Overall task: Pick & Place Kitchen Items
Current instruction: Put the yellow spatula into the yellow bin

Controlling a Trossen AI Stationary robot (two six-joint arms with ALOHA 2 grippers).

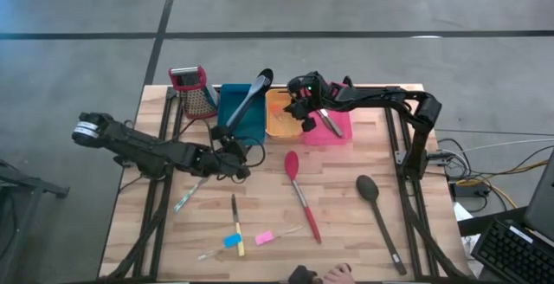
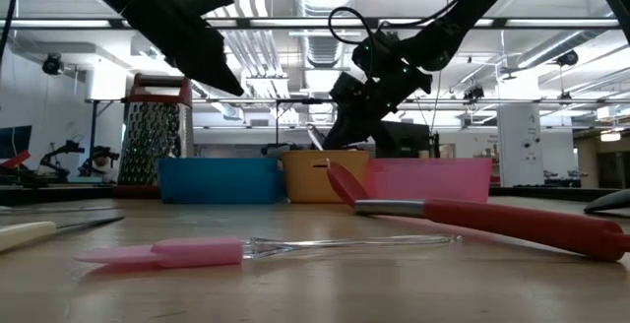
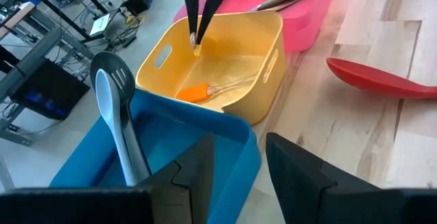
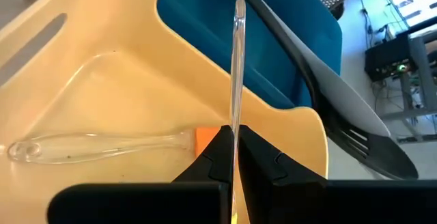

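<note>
My right gripper (image 4: 234, 134) hangs over the yellow bin (image 1: 279, 126), shut on a clear-handled small tool (image 4: 239, 67). A second clear-handled tool with an orange head (image 3: 205, 91) lies flat on that bin's floor. My left gripper (image 3: 239, 166) stands open over the near corner of the teal bin (image 1: 234, 115), with nothing between its fingers. A black slotted spatula (image 3: 119, 80) and a grey-blue spoon (image 3: 113, 125) lean out of the teal bin. A red spoon (image 1: 300, 190) and a black spoon (image 1: 377, 208) lie on the table. My right gripper pinches the tool's clear handle (image 4: 237, 115) between its two fingers, which lie along it. The handle runs on past the fingertips, down into the yellow bin's opening (image 3: 195, 39). The fingers slant down from the table's right; the tool's other end is hidden behind them.
A pink bin (image 1: 336, 124) stands right of the yellow one, a metal grater with a red top (image 1: 194, 89) left of the teal one. Small tools with pink (image 1: 264, 237) and blue-yellow (image 1: 234, 242) ends and two slim utensils (image 1: 189, 197) lie near the front.
</note>
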